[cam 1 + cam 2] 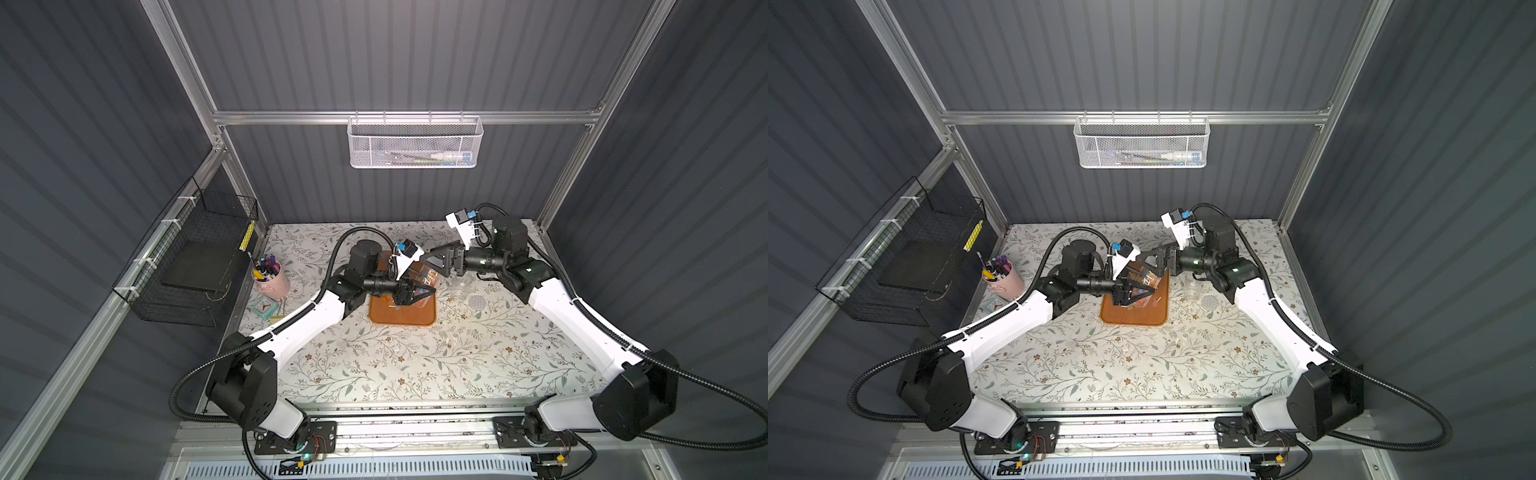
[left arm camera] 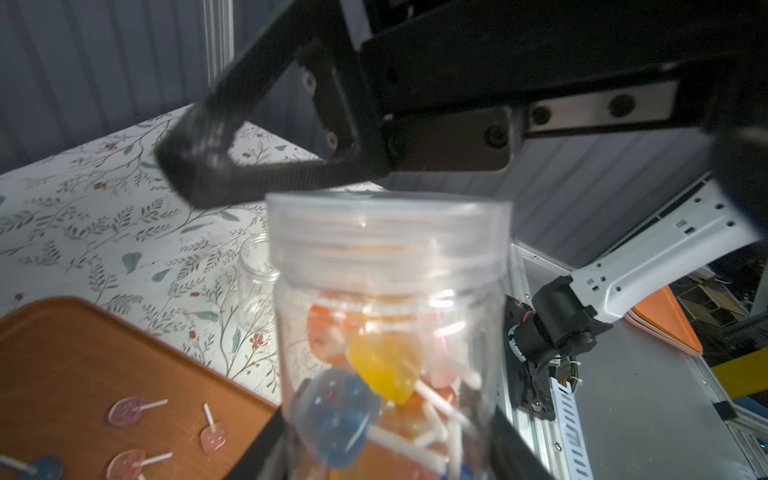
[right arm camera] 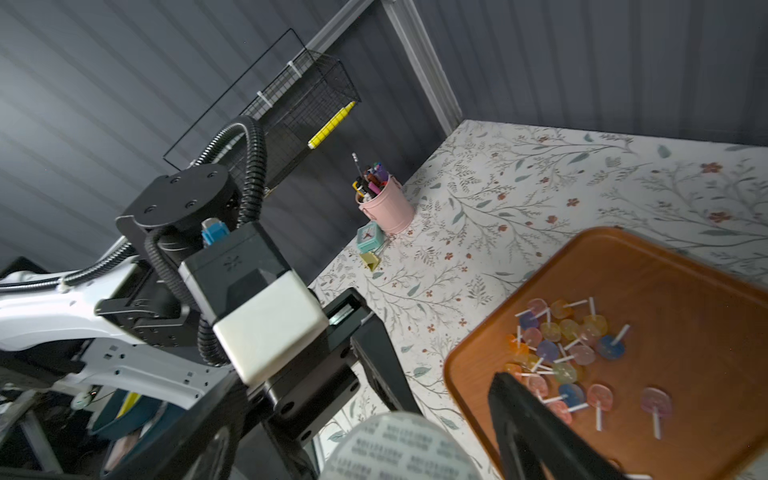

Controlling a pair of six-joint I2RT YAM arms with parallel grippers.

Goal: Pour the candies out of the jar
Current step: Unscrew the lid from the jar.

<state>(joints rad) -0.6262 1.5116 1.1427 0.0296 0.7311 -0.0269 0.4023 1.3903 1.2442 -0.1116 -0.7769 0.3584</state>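
Jar (image 2: 386, 291) sat clenched in my left tool (image 1: 411, 293), candies (image 2: 384, 365) inside, over the tray (image 3: 623, 257) where more lay loose. Its lid (image 2: 386, 224) was still on. My right tool (image 1: 435, 261) hung over it, jaws spread, gripping nothing. Twisting that lid could, I judged, spin the slick jar in my grip and scatter candies onto the counter (image 1: 374, 365).

Two robot arms work here, a left arm (image 1: 307, 320) and a right arm (image 1: 557, 303). I count one orange tray (image 1: 399, 318) and two clear jars: one lidded jar (image 2: 386, 257) and one empty jar (image 2: 254, 282). One loose lid (image 1: 477, 301). Roughly twenty candies (image 3: 565, 353) lie heaped on the tray; those inside the jar I can't count. One pink cup (image 1: 276, 282), one small clock (image 1: 265, 307), one white mesh basket (image 1: 415, 145), one black wire basket (image 1: 187, 257).
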